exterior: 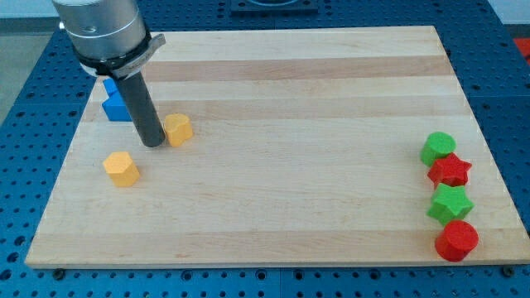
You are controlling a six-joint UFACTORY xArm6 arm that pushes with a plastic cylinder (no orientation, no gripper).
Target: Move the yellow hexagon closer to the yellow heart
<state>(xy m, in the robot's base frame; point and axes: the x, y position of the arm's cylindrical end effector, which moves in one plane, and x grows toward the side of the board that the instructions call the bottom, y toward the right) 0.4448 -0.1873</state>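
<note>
The yellow hexagon lies near the board's left edge, towards the view's bottom. The yellow heart lies a short way up and to the right of it. My tip rests on the board just left of the heart, almost touching it, and up and to the right of the hexagon. The rod rises from there to the arm's grey body at the view's top left.
A blue block sits behind the rod near the board's left edge, partly hidden. At the right edge stand a green round block, a red star, a green star and a red block.
</note>
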